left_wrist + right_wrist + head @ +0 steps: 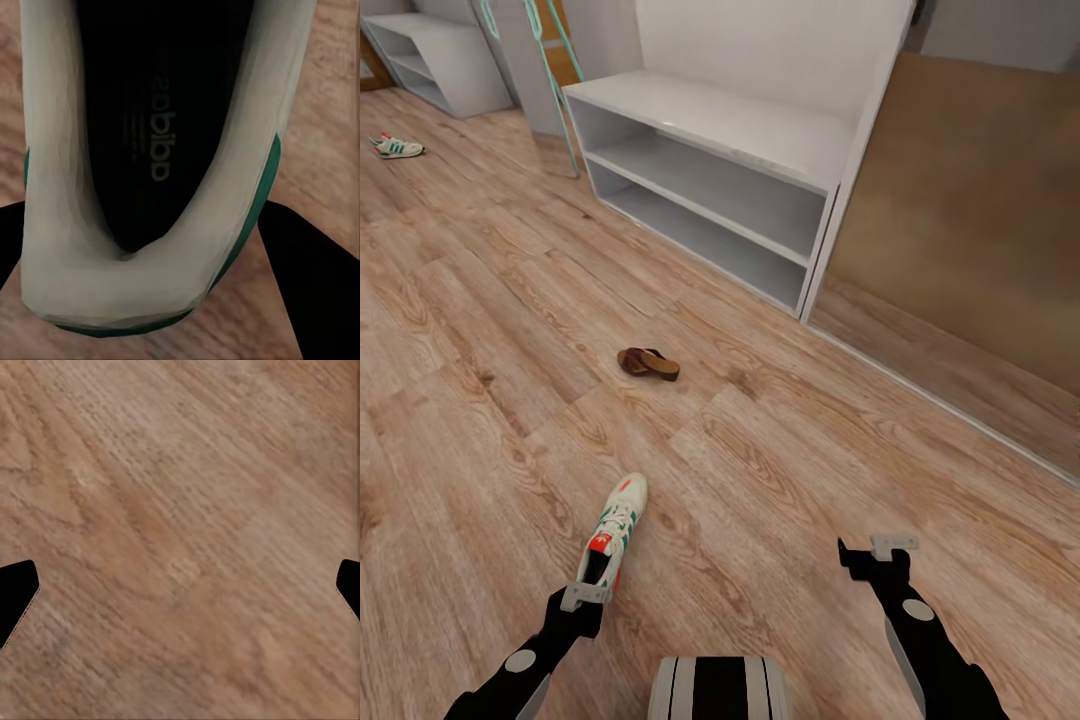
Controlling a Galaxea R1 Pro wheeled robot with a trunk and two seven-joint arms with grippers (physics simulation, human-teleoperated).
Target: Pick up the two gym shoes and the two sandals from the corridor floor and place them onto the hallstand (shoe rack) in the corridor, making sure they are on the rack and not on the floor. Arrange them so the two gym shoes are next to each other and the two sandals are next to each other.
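Near gym shoe (pixel 142 247): toe cut off by the left wrist view's edge. Far gym shoe (pixel 398 147) too small for detail. Right gripper (pixel 180 585): fingertips (pixel 16 589) clipped at frame edges.

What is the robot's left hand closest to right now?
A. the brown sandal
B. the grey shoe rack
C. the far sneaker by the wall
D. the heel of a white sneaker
D: the left gripper sits at the heel of the near sneaker, whose heel opening looms in the left wrist view.

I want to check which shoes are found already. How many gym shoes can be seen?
2. One gym shoe is held by its heel in the left gripper. The other gym shoe lies far off, at the head view's upper left.
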